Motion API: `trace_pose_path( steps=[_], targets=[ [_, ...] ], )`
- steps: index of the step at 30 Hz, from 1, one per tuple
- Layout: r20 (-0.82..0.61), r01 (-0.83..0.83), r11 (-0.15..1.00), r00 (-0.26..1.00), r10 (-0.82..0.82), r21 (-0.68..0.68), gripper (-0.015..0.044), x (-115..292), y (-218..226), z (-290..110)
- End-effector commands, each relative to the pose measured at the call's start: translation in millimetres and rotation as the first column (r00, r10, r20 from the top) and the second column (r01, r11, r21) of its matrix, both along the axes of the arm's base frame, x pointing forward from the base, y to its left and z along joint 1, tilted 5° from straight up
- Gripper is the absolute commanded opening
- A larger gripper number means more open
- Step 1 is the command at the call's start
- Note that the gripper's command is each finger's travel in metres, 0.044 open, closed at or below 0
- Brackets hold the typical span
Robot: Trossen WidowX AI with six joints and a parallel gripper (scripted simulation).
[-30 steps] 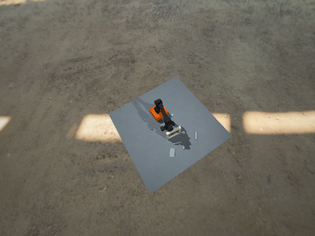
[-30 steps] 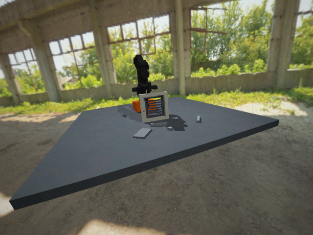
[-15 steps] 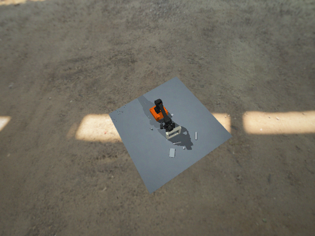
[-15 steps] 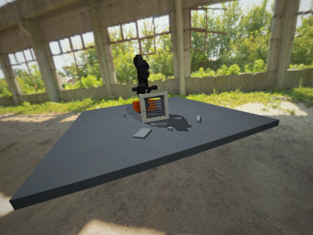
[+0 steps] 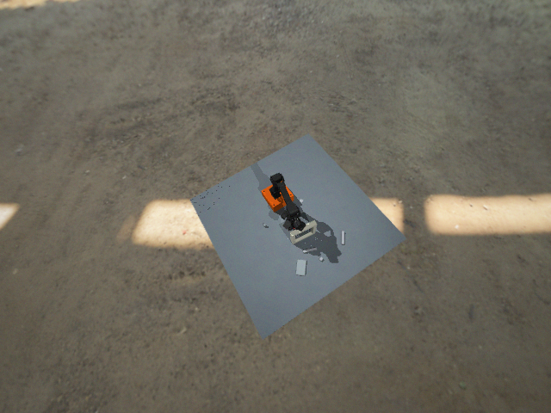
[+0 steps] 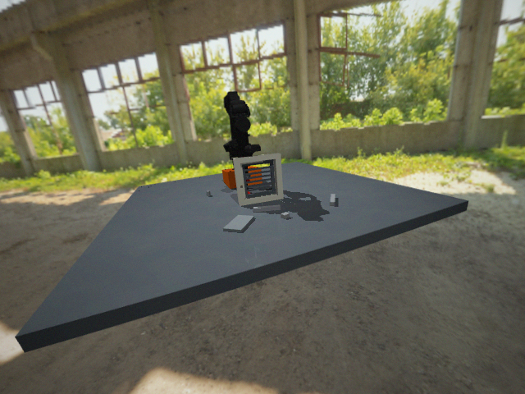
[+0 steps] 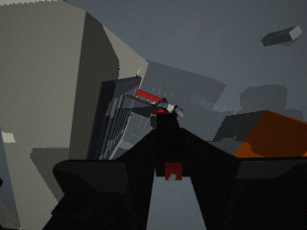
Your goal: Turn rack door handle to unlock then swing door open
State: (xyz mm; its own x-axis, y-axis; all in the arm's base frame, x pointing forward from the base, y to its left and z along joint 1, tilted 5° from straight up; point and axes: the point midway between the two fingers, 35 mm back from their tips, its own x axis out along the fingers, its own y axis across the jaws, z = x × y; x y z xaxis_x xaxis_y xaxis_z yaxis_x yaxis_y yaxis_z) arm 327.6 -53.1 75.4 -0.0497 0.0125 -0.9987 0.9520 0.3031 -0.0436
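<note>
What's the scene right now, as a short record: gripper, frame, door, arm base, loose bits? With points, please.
gripper: shut on the handle (image 7: 167,117), at the frame's arm side
frame: pale, upright, open centre (image 5: 293,237) (image 6: 239,182) (image 7: 38,72)
door: barred; swing angle cannot be told
base: orange (image 5: 272,200) (image 6: 229,179) (image 7: 280,136), behind the frame in the exterior view
loose bits: flat slab (image 5: 300,268) (image 6: 239,223), smaller pale pieces, all on the table

Derelict hall, bare broken windows (image 6: 232,59)
</note>
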Motion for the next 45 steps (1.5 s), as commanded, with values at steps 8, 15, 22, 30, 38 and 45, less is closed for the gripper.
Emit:
trace_pose_path(
  steps=[8,15,22,30,38,45],
  targets=[
    [0.003,0.500,0.866,0.866,-0.500,-0.028,0.0008,0.3,-0.6,-0.1],
    [0.008,0.712,0.701,0.701,-0.713,-0.040,0.0008,0.2,-0.6,-0.1],
    [0.008,0.712,0.701,0.701,-0.713,-0.040,0.0008,0.2,-0.6,-0.1],
    [0.008,0.712,0.701,0.701,-0.713,-0.040,0.0192,0.2,-0.6,-0.1],
    [0.005,0.621,0.783,0.784,-0.621,-0.035,0.0280,0.3,-0.6,-0.1],
    [0.001,0.318,0.948,0.948,-0.318,-0.018,0.0280,0.3,-0.6,-0.1]
  ],
)
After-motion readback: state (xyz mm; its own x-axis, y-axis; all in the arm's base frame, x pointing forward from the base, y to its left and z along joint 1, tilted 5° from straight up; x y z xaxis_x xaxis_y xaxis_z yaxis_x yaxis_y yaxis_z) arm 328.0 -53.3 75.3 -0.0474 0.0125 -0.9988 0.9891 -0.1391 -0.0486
